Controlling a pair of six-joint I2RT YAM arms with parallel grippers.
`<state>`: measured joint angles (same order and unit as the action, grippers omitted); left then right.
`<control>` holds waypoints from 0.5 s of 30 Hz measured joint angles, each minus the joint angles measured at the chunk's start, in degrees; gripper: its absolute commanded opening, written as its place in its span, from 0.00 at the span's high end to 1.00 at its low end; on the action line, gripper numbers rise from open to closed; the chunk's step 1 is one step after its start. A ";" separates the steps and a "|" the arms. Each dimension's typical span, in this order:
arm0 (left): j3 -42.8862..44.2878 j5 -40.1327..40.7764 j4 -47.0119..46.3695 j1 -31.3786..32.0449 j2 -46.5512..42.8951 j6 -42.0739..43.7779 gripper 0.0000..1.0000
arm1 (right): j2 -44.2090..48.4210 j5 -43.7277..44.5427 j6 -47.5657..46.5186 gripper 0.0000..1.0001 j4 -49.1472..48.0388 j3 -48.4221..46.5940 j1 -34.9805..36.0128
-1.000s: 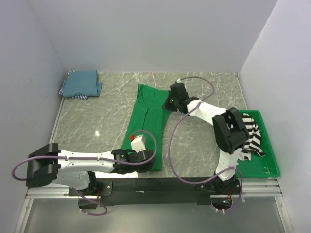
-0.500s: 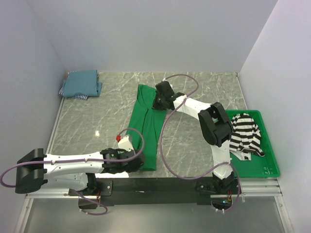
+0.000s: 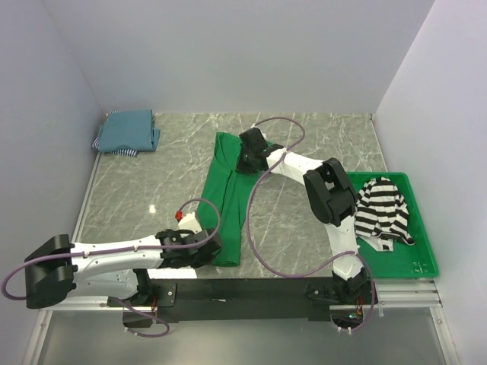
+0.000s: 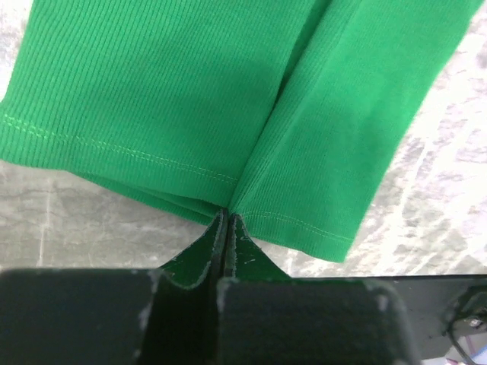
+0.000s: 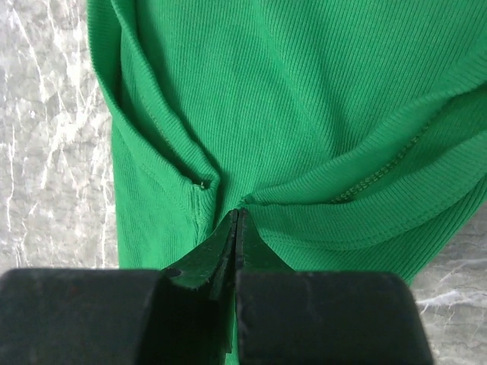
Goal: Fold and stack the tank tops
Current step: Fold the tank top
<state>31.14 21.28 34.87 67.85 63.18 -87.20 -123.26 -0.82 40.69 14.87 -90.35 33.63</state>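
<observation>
The bright green tank top [image 3: 227, 198] lies lengthwise in the middle of the table, folded into a narrow strip. My left gripper [image 3: 213, 251] is at its near hem, shut on a pinch of the hem, as the left wrist view [image 4: 227, 217] shows with the green top [image 4: 190, 91] spread beyond. My right gripper [image 3: 242, 161] is at the far end, shut on a fold of the green top [image 5: 289, 91] near a strap seam, as the right wrist view [image 5: 237, 213] shows. The striped tank top [image 3: 384, 209] lies crumpled in the tray. Folded teal-blue tops [image 3: 129, 129] are stacked at the far left.
A rigid green tray [image 3: 422, 262] sits at the right edge of the table and holds the striped top. White walls close in the table at the back and on both sides. The grey marble tabletop [image 3: 144, 198] shows left of the green top.
Both grippers have moved left, carrying the green top's right side over onto its left. The top is now narrower. The right arm no longer covers the striped top.
</observation>
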 measured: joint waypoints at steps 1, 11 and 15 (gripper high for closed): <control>0.00 -0.26 -0.04 -0.35 0.31 0.59 0.92 | 0.00 0.04 -0.07 0.93 0.11 -0.13 0.00; 1.53 -0.85 2.27 -2.51 0.02 4.24 0.68 | 0.02 0.33 -2.45 0.65 0.66 -1.57 -0.02; 4.70 -0.31 4.66 -3.48 -2.16 5.46 0.70 | 1.33 0.50 -3.78 0.63 0.85 -2.36 -0.07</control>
<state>35.83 20.97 39.53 64.38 61.01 -81.73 -121.93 -0.32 36.91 15.73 -92.71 33.56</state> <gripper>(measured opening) 0.319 0.363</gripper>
